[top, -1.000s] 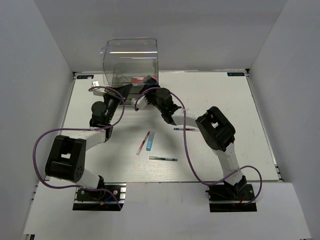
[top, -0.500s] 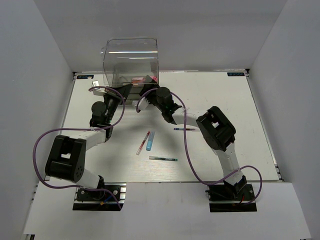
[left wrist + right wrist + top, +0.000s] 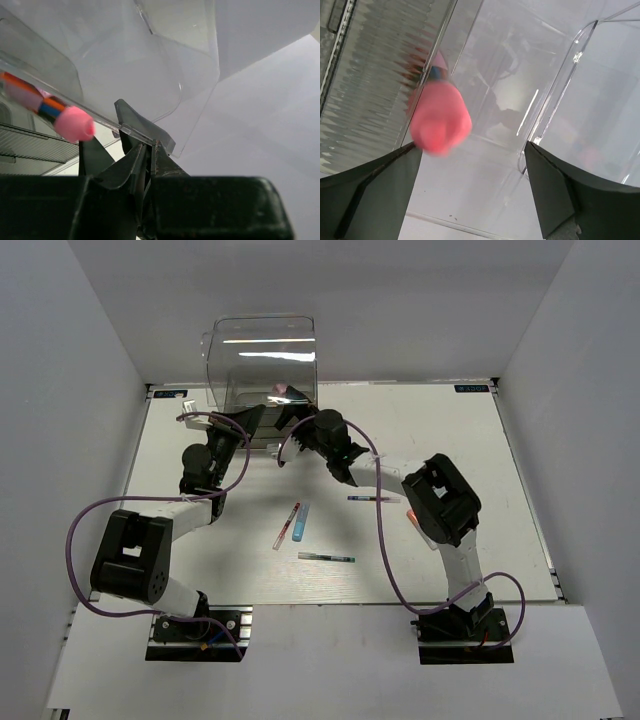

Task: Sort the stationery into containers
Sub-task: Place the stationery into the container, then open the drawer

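The tall clear box (image 3: 262,355) stands at the table's far edge. My left gripper (image 3: 250,421) is shut on the box's thin clear front wall (image 3: 165,95), pinched between the fingertips (image 3: 161,155). My right gripper (image 3: 291,414) is open at the box's mouth. The chunky pink tube (image 3: 439,118) shows blurred just beyond its wide-open fingers (image 3: 547,182), touching neither. The tube also shows in the top view (image 3: 283,392) and in the left wrist view (image 3: 74,124). A thin red pen (image 3: 291,519), a light-blue marker (image 3: 302,522), a teal pen (image 3: 326,557) and a dark pen (image 3: 368,498) lie on the table.
The box's ribbed shallow drawers (image 3: 375,75) are at its base; they also show in the left wrist view (image 3: 35,145). White walls close in the table on three sides. Purple cables loop beside both arms (image 3: 75,540).
My right gripper has opened wider at the box's mouth. The pink tube is now just beyond the gripper's open fingers. The left arm has stayed put.
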### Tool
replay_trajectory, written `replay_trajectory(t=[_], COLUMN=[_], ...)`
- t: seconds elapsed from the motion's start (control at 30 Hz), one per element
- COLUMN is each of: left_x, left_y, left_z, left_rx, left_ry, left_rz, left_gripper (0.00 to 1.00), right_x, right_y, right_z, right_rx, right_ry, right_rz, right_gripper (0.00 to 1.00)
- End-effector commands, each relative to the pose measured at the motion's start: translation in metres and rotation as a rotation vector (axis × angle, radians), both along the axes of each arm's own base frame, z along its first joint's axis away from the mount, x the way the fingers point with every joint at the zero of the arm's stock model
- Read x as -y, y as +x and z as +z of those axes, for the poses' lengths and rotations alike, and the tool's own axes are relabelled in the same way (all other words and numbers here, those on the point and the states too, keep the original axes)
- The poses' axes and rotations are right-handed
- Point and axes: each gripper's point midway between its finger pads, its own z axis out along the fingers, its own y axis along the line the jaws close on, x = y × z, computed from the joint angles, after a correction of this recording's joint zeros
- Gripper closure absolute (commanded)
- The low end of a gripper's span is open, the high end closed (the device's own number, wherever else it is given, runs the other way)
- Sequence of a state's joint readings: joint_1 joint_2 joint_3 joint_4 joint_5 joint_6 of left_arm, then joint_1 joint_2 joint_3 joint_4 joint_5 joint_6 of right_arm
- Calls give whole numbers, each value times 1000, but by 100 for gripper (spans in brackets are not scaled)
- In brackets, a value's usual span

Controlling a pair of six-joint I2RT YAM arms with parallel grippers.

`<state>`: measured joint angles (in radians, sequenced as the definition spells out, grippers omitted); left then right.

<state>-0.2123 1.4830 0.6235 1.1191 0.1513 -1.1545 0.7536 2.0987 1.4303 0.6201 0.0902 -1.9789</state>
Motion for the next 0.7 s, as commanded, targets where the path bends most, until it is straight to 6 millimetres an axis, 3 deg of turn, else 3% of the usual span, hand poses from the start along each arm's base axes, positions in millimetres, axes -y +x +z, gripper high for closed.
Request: replay_trajectory(t=[0.0, 0.13, 0.27, 0.33, 0.37, 0.4, 0.43, 0.47, 0.5, 0.53, 0.57, 0.67], left_x=[-2, -2, -2, -1, -1, -1, -1, -2, -2, -2, -1, -2], left_y=[-1, -1, -1, -1, -1, -1, -1, -1, -1, -1, 0, 3], left_z=[17, 17, 17, 17, 17, 17, 17, 13, 13, 6, 2, -23], left_rx=[52, 52, 52, 49, 49, 49, 49, 40, 40, 19, 1, -97], left_ry=[4, 4, 4, -4, -4, -4, -4, -2, -2, 3, 6, 25], left_rz=[8, 8, 8, 5, 5, 5, 5, 5, 5, 5, 5, 14], left_gripper=[100, 100, 100, 100, 100, 100, 100, 100, 100, 100, 100, 95], right_x=[4, 3, 1, 8, 3, 6, 15, 11, 20, 23, 24, 42], right_y=[-6, -13, -43, -60, -74, -83, -94, -107, -117, -129, -136, -159], right_z=[-30, -24, -15, -26, -28, -11, -35, -37, -36, -49, -49, -67], right_rx=[-95, -120, -215, -281, -322, -327, -424, -462, -525, -593, -624, -802], right_ry=[-88, -55, -4, -21, -10, 15, -15, -9, 3, -14, -8, 4], right_rz=[16, 51, 164, 203, 267, 288, 288, 344, 343, 360, 373, 322], right_gripper=[10, 10, 10, 12, 17, 20, 23, 33, 38, 44, 57, 78])
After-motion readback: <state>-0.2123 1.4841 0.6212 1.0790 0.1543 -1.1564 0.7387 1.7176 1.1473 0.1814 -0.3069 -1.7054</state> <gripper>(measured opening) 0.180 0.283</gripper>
